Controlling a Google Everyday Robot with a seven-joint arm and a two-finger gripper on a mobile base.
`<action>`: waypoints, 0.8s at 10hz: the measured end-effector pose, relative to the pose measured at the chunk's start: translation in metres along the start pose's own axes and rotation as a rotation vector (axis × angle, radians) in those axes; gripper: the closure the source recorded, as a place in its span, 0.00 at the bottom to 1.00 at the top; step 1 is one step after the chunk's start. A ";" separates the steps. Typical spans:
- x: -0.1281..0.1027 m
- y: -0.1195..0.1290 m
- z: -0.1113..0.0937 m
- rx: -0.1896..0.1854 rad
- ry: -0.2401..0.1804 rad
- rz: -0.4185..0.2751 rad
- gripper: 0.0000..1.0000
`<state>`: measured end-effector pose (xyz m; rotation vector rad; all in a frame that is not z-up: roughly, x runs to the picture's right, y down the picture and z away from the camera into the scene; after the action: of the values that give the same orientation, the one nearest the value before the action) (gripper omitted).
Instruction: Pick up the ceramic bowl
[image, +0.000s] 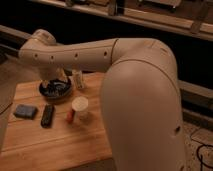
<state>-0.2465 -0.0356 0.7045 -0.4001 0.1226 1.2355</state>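
The gripper (56, 81) is held low over the ceramic bowl (48, 93) near the table's (30, 145) back-left edge (partly open). The glossy rim could be slipped off and the bowl shoved over that edge; with the white cup (80, 105) close by, room is left mainly upward.

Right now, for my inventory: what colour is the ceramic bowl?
Black. The ceramic bowl shows best in the camera view, with the gripper over it.

Dim warm light, tool (56, 81) shadowed at bowl (46, 93)
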 end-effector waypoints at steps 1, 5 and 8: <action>0.000 -0.001 0.000 0.001 0.000 0.002 0.35; -0.026 -0.032 0.004 0.052 -0.040 0.071 0.35; -0.047 -0.069 0.007 0.138 -0.053 0.156 0.35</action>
<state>-0.1981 -0.0934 0.7413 -0.2414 0.1954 1.3811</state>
